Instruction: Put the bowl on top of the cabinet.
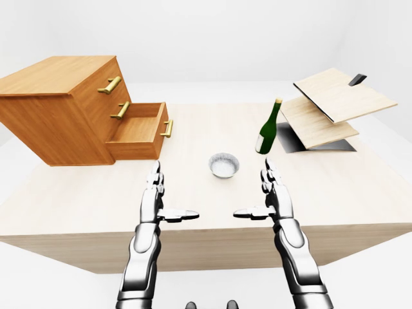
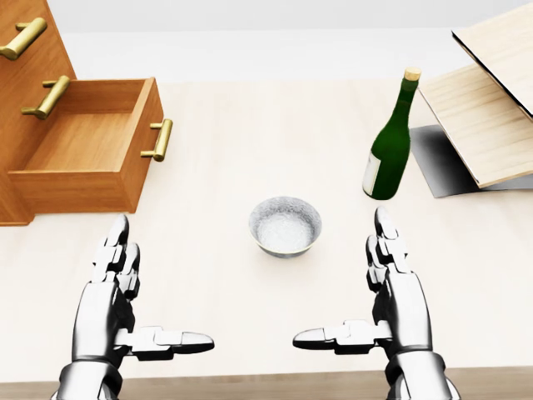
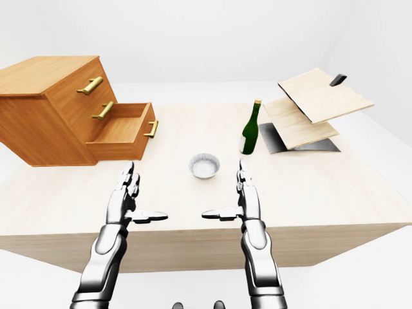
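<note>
Our silver left hand (image 2: 108, 308) and right hand (image 2: 400, 304) spread empty fingers (image 2: 117, 236) wide; we see the round grey bowl (image 2: 285, 227) between those fingers.

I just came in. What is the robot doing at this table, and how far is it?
The robot holds nothing at this moment. Its left hand and right hand are both open over the table, thumbs pointing toward each other. The bowl sits on the table between and just beyond the two hands, untouched. The cabinet stands at the left of the views with its lowest drawer pulled open. The bowl is not yet on top of it. A green bottle stands upright to the right of the bowl.
</note>
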Robot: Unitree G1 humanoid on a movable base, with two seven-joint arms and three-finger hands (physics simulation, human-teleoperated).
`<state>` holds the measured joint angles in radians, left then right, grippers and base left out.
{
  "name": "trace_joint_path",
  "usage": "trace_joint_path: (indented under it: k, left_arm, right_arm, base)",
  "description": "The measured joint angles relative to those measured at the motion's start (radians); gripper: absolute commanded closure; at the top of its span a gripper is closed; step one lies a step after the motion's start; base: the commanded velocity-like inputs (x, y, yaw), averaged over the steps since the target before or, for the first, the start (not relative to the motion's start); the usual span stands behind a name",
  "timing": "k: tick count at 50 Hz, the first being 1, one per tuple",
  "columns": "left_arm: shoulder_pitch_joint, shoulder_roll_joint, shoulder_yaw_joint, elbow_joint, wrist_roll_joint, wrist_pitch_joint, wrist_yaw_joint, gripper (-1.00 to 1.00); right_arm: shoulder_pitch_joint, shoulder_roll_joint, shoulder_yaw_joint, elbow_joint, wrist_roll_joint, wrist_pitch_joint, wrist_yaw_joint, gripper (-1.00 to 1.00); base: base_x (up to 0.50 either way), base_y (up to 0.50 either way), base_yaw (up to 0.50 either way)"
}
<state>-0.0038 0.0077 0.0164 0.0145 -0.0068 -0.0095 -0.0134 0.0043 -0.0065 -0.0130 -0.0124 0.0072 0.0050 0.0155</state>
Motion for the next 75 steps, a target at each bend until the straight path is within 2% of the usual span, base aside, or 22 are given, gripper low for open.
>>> trace_joint_path:
  k: [6,12,17,20,24,35,44,68,75]
  left_arm:
    - [-0.003,0.006,0.012,0.013,-0.005,-0.008,-0.009,-1.00]
    - [0.001,0.010,0.017,-0.008,-0.003,0.006,-0.013,-1.00]
    - [0.005,0.012,0.021,-0.048,-0.003,0.037,-0.015,-1.00]
    - [0.005,0.014,0.026,-0.078,-0.006,0.065,-0.016,-1.00]
    - [0.004,0.017,0.034,-0.117,-0.009,0.097,-0.016,-1.00]
    - [0.000,0.022,0.049,-0.214,-0.019,0.097,-0.019,-1.00]
    - [-0.003,0.024,0.060,-0.273,-0.027,0.097,-0.022,-1.00]
    - [-0.005,0.026,0.065,-0.308,-0.027,0.097,-0.026,-1.00]
    - [-0.004,0.029,0.067,-0.306,-0.026,0.097,-0.026,-1.00]
  right_arm:
    - [0.006,-0.004,-0.008,-0.023,0.007,0.013,0.012,-1.00]
    - [0.011,-0.005,-0.012,-0.050,0.013,0.031,0.019,-1.00]
    - [0.015,-0.005,-0.012,-0.088,0.016,0.057,0.021,-1.00]
    - [0.017,-0.006,-0.013,-0.118,0.018,0.080,0.022,-1.00]
    - [0.018,-0.006,-0.017,-0.157,0.024,0.082,0.022,-1.00]
    - [0.017,-0.009,-0.032,-0.207,0.045,0.082,0.025,-1.00]
    - [0.020,-0.013,-0.042,-0.244,0.065,0.082,0.032,-1.00]
    - [0.029,-0.013,-0.046,-0.272,0.069,0.082,0.042,-1.00]
    - [0.030,-0.010,-0.044,-0.272,0.072,0.082,0.045,-1.00]
  base:
    - [0.00,0.00,0.00]
    - [0.00,0.00,0.00]
    - [0.00,0.00,0.00]
    - [0.00,0.00,0.00]
    - [0.00,0.00,0.00]
    - [0.00,0.02,0.00]
    - [0.00,0.48,0.00]
    - [0.00,0.50,0.00]
    - [0.00,0.03,0.00]
